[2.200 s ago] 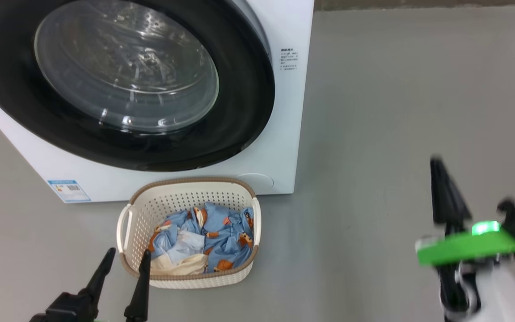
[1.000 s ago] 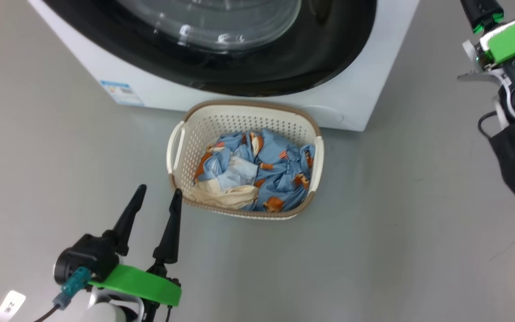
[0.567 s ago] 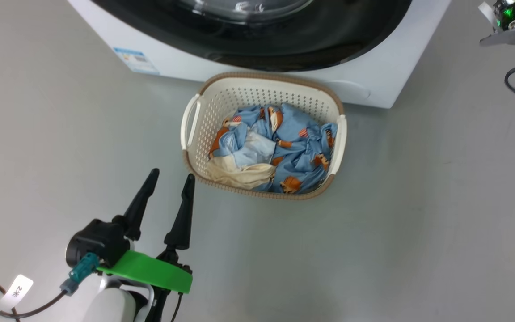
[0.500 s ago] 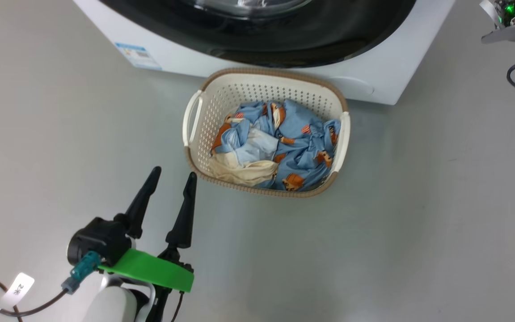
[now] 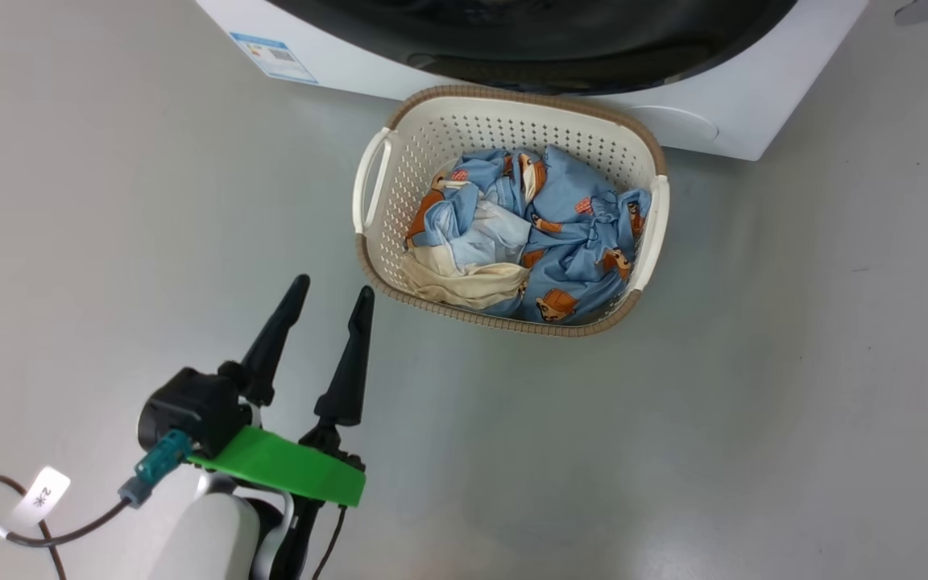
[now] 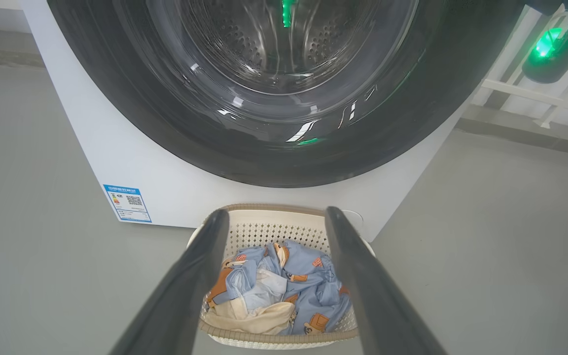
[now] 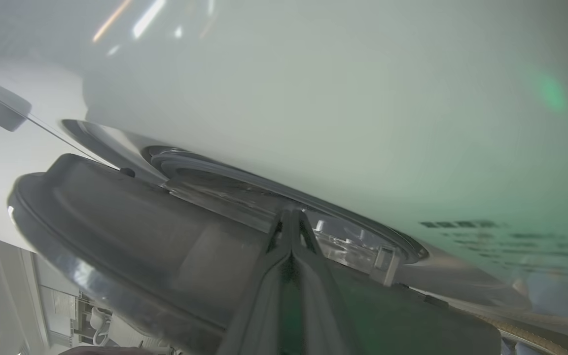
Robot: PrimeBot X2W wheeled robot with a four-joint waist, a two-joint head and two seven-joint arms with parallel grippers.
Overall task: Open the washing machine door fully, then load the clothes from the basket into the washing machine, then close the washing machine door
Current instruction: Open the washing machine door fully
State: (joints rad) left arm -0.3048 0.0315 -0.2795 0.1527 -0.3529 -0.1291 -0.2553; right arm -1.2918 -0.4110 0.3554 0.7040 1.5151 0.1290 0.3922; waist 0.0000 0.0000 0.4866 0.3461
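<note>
Down at the lower left, the left gripper (image 5: 332, 287) is held open over the grey floor (image 5: 109, 242), with nothing between its two dark fingers (image 5: 275, 344). The basket (image 5: 512, 91) is set up and to the right of the tips, near but not touched. The clothes (image 5: 569, 234), blue with bears plus one cream piece, are piled inside it. Behind the basket the washing machine (image 5: 722, 121) is seen, with the black washing machine door (image 6: 274, 153) above. Further right, the right gripper (image 7: 291, 217) is pressed closed, its tips put at the door's edge by the white front. Whether the door is touched cannot be told.
</note>
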